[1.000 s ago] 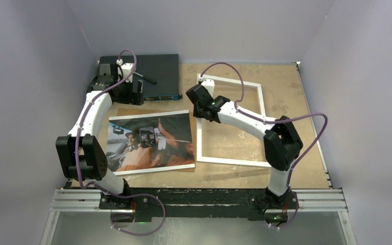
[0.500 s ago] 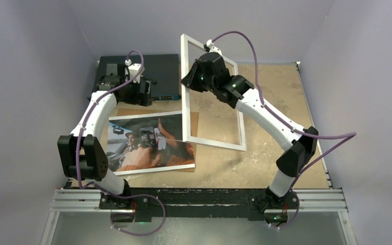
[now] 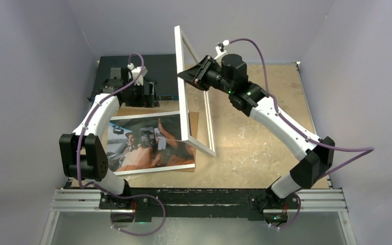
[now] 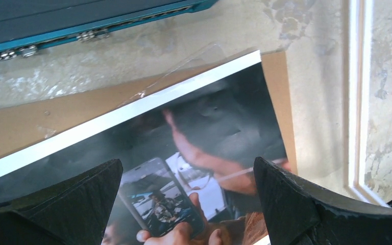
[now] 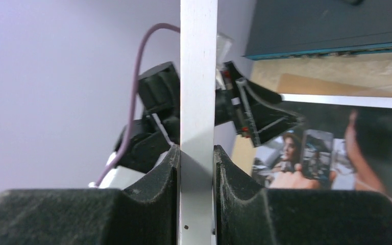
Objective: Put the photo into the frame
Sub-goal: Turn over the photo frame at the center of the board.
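Note:
The photo [image 3: 148, 143] lies face up at the left of the table, on a brown backing board [image 3: 196, 120]. My right gripper [image 3: 184, 75] is shut on a long rail of the white frame [image 3: 184, 97]. The frame stands almost on edge, with its low corner on the table beside the photo. In the right wrist view the rail [image 5: 199, 76] runs straight up between my pads [image 5: 166, 178]. My left gripper [image 3: 142, 94] hangs open over the photo's far part [image 4: 184, 143], fingers [image 4: 296, 199] wide apart and holding nothing. The frame's rail [image 4: 360, 92] shows at the right of that view.
A dark box with a teal edge [image 3: 158, 69] sits at the back left, just behind my left gripper. Grey walls close in the left, back and right sides. A metal rail [image 3: 199, 199] carries both arm bases along the near edge.
The frame lay flat on the right of the table; my right gripper has lifted it and swung it upright toward the photo. My left gripper has shifted slightly right.

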### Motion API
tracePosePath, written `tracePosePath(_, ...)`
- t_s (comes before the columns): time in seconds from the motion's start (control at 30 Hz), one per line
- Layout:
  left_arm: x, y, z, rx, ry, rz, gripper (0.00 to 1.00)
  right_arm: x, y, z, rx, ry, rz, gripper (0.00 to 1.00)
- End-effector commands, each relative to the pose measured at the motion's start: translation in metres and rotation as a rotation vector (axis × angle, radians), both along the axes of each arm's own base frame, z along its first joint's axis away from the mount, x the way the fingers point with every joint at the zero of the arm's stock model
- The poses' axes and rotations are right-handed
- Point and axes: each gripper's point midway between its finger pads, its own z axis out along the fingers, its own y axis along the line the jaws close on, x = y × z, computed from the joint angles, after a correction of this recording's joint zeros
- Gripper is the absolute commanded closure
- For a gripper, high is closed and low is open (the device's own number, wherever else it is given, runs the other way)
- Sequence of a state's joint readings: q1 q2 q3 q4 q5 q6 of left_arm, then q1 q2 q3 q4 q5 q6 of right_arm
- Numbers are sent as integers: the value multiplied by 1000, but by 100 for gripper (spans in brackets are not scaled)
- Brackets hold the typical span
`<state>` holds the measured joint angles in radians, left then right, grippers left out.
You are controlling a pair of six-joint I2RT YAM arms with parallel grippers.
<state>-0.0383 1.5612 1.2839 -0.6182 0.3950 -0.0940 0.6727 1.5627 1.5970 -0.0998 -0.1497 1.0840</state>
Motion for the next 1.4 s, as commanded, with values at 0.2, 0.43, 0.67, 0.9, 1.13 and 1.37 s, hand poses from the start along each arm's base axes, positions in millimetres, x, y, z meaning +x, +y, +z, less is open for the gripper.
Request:
tracePosePath(0.2, 6, -29, 22, -40, -67, -48, 0, -24, -14, 61, 394, -90, 133, 100)
tracePosePath(0.43, 9, -37, 57, -86, -134, -54, 0, -23, -21, 40, 437, -53, 155, 100)
tracePosePath(0.67, 11, -57, 100, -116, -232, -76, 0, -22, -32, 11, 432, -11, 168, 100)
tracePosePath(0.9, 10, -89, 117, -119, -270, -128, 0, -20, -55, -4, 422, 4, 147, 100)
tracePosePath(1.13, 10, -129, 146, -126, -334, -185, 0, -15, -76, -14, 379, 11, 115, 100)
tracePosePath(1.37, -3, -160, 162, -132, -379, -239, 0, -7, -98, -26, 293, 21, 68, 80)
